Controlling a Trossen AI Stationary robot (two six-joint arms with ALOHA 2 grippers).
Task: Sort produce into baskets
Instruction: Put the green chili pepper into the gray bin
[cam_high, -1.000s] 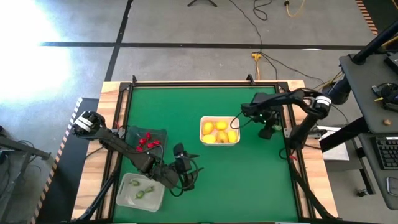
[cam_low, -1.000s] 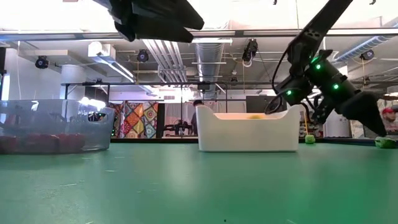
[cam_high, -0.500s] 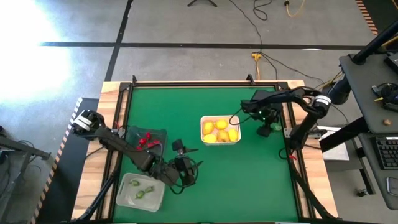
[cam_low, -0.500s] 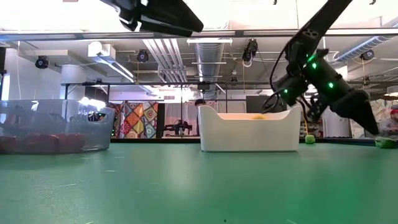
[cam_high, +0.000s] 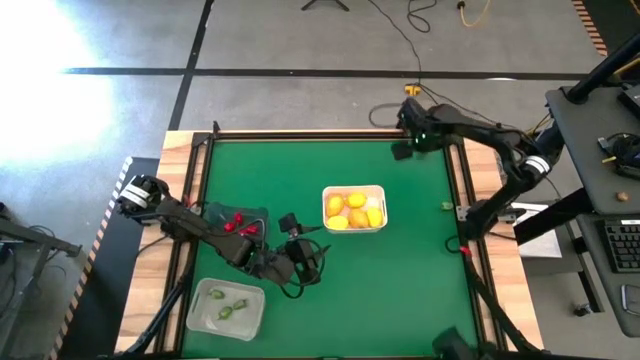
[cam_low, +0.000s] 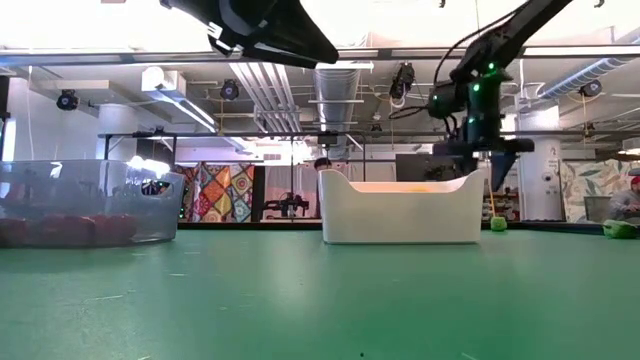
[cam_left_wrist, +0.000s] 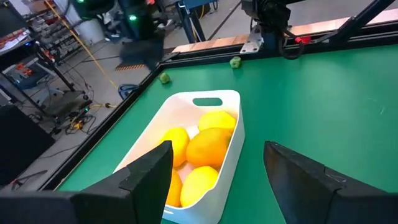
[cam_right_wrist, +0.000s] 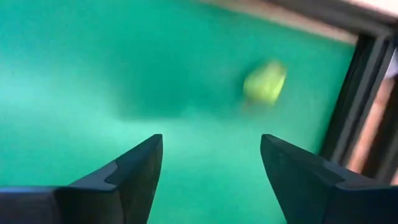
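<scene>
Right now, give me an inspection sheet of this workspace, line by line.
Surface: green mat in a black frame.
Job's things: white basket holds yellow fruits; dark basket holds red pieces; clear basket holds green pieces; loose green piece near the far right corner, another at the right edge.
Clutter: nothing seen.
Grippers: left gripper open, facing the white basket; right gripper open, near the loose green piece.
Cables: floor cables beyond the table.
Surroundings: desk at right.

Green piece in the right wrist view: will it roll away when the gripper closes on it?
Small and rounded, the green piece probably rolls if nudged and is likely light. The rail beside it might stop it; the open right gripper spans wider than it.
</scene>
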